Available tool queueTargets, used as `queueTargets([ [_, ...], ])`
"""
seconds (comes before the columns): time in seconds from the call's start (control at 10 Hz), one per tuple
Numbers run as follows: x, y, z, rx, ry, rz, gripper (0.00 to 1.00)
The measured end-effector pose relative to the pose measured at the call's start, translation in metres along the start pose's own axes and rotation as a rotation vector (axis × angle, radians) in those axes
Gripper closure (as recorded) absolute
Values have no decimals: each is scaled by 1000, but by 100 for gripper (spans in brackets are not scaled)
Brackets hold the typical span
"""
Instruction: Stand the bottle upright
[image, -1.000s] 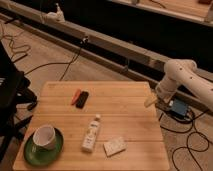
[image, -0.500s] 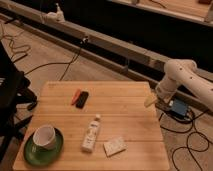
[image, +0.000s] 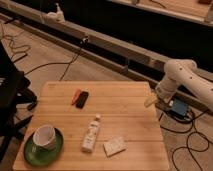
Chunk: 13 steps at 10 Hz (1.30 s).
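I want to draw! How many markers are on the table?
2. The orange-red marker and the black marker lie side by side on the table's far part; the gripper hovers off its right edge.

Light wooden surface (image: 135, 125) with long grain, set on the floor among cables. Toward the far left, a red marker (image: 75, 96) and a black marker (image: 83, 98), side by side and close together. Near the middle, a white bottle (image: 91, 134) lying flat, cap pointing to the far side. Just right of its base, a flat pale block (image: 114, 146), apart from it. At the near left corner, a green saucer (image: 42, 159) carrying a white cup (image: 45, 136). Off the right edge, the gripper (image: 150, 101), fingers spread, holding nothing.
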Motion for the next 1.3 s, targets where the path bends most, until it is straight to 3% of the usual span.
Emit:
queueTargets([
  [1.1,-1,0,0,0,-1,1,20],
  [1.3,-5,3,-4,-5,-9,30,20],
])
